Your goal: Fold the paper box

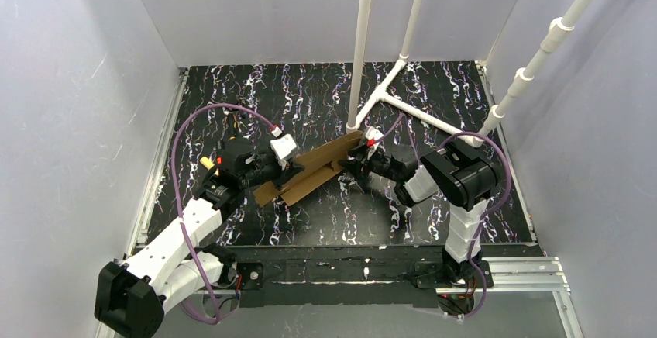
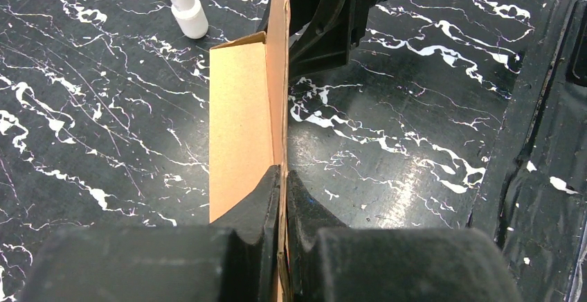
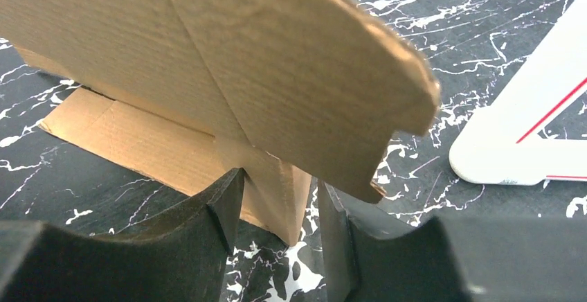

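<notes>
The paper box is a brown cardboard sheet, partly folded, lying aslant at mid-table between both arms. My left gripper holds its left end. In the left wrist view a vertical cardboard wall runs edge-on into my left gripper, which is shut on it, and a flat panel lies to its left. My right gripper is at the sheet's right end. In the right wrist view its jaws stand apart around a folded flap, with a gap at the right finger. A large raised panel fills the view above.
A white pipe frame stands on the black marbled table just behind the box; one foot and a white joint show in the wrist views. Grey walls enclose three sides. A metal rail runs along the near edge.
</notes>
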Controlling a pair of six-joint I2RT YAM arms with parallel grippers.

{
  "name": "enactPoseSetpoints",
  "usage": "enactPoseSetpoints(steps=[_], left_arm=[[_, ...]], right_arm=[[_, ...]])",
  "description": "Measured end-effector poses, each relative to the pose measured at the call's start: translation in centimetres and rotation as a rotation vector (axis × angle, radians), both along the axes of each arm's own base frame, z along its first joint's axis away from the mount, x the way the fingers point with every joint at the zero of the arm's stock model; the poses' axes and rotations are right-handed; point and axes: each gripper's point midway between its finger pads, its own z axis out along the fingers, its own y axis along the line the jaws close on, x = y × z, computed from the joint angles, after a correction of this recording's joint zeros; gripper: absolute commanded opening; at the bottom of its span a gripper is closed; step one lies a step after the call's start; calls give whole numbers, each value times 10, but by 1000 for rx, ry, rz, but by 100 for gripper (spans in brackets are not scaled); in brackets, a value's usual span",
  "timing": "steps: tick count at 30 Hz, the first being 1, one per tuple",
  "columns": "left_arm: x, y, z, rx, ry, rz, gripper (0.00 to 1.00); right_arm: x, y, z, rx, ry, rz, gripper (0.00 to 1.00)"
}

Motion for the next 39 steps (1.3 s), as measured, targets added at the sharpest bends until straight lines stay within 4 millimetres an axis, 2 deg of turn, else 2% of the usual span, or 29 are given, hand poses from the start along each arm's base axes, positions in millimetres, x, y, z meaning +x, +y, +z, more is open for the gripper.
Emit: enactPoseSetpoints(steps=[4, 8, 14, 19, 22, 30, 31, 33, 36, 39], left_arm=[[0, 0, 0, -1, 2, 0, 0], [0, 0, 0, -1, 3, 1, 0], [0, 0, 0, -1, 3, 1, 0], [0, 0, -1, -3, 11, 3, 0], [-1, -1, -1, -6, 14, 3, 0], [-1, -2, 0, -22, 34, 11, 0], [-1, -2, 0, -25, 39, 15, 4], [-1, -2, 0, -32, 49, 24, 19], [-1, -1, 1, -48, 70, 43, 49], [-1, 0, 6, -74, 92, 79, 71]], right_arm=[[-4, 2, -6, 3, -4, -10, 54], [-5, 6, -12, -2, -4, -18, 47], [-1, 8, -16, -7, -9, -43, 29], [5, 9, -16, -6, -18, -60, 20], [7, 11, -16, -7, -25, -64, 2], [11, 12, -16, -12, -41, -73, 1], [11, 12, -16, -14, -45, -74, 1], [11, 12, -16, -21, -58, -71, 1], [12, 10, -11, -29, -75, -68, 1], [14, 4, 4, -53, -90, -47, 1]])
